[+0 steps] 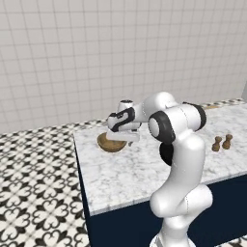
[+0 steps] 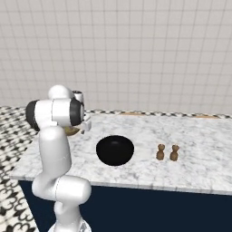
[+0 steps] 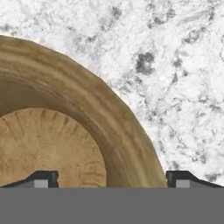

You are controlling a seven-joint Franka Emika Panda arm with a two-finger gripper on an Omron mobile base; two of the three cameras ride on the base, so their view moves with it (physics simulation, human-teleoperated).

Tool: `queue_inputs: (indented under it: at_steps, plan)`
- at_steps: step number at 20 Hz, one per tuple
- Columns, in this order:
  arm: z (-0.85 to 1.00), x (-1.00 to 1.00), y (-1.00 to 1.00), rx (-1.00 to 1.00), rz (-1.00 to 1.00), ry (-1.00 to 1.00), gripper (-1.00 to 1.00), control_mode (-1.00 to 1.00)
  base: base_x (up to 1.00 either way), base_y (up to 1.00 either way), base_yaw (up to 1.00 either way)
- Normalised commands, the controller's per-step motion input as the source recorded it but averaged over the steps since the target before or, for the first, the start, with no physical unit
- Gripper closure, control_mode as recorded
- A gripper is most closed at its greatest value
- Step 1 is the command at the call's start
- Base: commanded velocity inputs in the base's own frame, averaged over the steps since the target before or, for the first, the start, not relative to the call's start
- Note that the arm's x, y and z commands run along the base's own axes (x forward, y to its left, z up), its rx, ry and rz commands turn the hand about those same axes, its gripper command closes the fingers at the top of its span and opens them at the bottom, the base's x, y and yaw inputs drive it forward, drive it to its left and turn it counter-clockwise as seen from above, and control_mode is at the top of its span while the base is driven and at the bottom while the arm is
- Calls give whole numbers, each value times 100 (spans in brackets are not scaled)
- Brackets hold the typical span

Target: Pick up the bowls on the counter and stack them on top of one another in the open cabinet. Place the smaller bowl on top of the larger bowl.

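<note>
Hand (image 3: 112, 178) spread wide, fingertips astride the smaller bowl (image 3: 65, 135) rim, nothing gripped.

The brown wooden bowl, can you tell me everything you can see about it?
The smaller bowl is round, tan-brown wood with ringed grain, a thick rim and a lighter, streaky bottom inside. It sits upright on the counter, near its far left end. The gripper is right over it, one finger inside the rim, one outside. It looks empty.
</note>
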Motion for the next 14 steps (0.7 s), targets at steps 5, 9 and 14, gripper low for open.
queue_inputs:
  at_steps: [5, 9, 14]
  plan:
    - [-1, 0, 0, 0, 0, 0, 100, -100, 0, 0, 0]
    - [7, 0, -2, 0, 0, 0, 100, -100, 0, 0, 0]
    - [48, -18, -38, 5, -3, -5, 100, -100, 0, 0, 0]
